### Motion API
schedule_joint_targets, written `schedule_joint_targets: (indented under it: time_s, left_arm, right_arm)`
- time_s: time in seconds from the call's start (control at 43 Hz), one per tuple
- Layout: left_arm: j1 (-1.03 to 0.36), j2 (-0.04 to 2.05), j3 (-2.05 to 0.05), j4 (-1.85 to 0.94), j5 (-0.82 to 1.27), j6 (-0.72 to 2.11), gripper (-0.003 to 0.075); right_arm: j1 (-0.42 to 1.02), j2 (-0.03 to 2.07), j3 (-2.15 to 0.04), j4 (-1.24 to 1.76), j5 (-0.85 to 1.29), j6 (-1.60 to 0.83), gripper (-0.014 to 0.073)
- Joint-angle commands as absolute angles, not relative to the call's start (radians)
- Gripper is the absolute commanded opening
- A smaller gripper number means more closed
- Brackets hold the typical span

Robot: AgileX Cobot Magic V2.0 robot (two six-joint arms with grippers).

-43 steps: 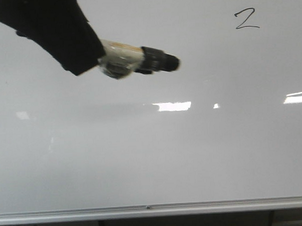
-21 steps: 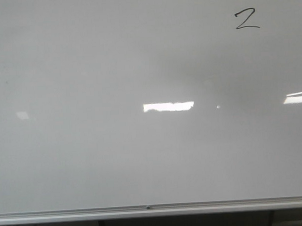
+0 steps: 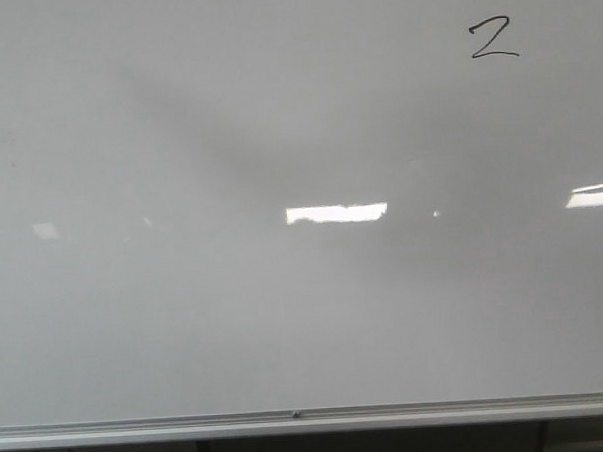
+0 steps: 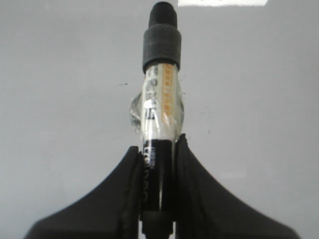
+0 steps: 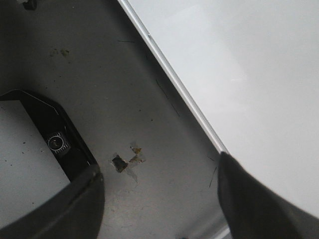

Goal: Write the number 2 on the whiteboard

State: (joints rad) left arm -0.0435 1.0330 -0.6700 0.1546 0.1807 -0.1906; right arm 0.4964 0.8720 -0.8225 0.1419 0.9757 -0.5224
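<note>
Whiteboard [image 3: 285, 317] fills nearly the whole front view, silver rail [image 3: 310, 420] running along its lower edge. Number 2 [image 3: 493, 38] sits near the board's top right corner: thin black stroke, curved top, flat base. Bright rectangular glare patches lie across the middle band of the board, plus a soft diagonal shadow left of centre. No arm shows in the front view.

Left end effector [image 4: 158, 164] is clamped on a marker [image 4: 159, 114]; both black fingers [image 4: 194, 179] press against the barrel's dark lower part. Marker body is white with orange print, some crumpled clear tape wrapped around its middle, black ribbed collar and black tip at the far end. Tip points at a grey-white surface, probably the board, but whether it touches is unclear from this angle.

Right end effector [image 5: 159, 194] is spread wide with nothing between its fingers [image 5: 249, 199]. Under it: a dark grey floor-like surface [image 5: 124, 99] with scuffs and a small scrap of debris, and the whiteboard's railed edge [image 5: 174, 79] running diagonally across the right wrist view. A black-framed object [image 5: 60, 144] with a small round part lies beside the other finger.
</note>
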Motion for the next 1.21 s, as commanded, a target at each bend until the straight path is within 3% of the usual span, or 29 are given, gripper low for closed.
schedule_joint_targets:
  time_s: [0.0,0.559,0.768,0.908,1.117,1.187]
  left_arm:
    - [-0.038,1.065,-0.652,0.135,-0.106,-0.201,0.0041]
    - [-0.038,1.473,-0.628,0.13,-0.793,-0.201,0.0043]
    - [-0.038,1.574,-0.636,0.088,-0.899,-0.201,0.006]
    - [-0.038,1.609,-0.65,0.088,-0.884,-0.197,0.015]
    - [-0.04,1.609,-0.65,0.09,-0.828,-0.197,0.0421]
    - [-0.04,1.598,-0.65,0.09,-0.817,-0.197,0.046]
  right_arm:
    - [0.493,0.862,-0.854,0.138,0.938,-0.52,0.0504]
    - [0.493,0.862,-0.854,0.138,0.935,-0.52,0.0504]
    - [0.493,0.862,-0.854,0.138,0.935,-0.52,0.0504]
    - [0.493,0.862,-0.854,0.139,0.935,-0.52,0.0504]
    - [0.493,0.862,-0.854,0.139,0.927,-0.52,0.0504]
    - [0.493,0.862,-0.854,0.139,0.922,-0.52,0.0504]
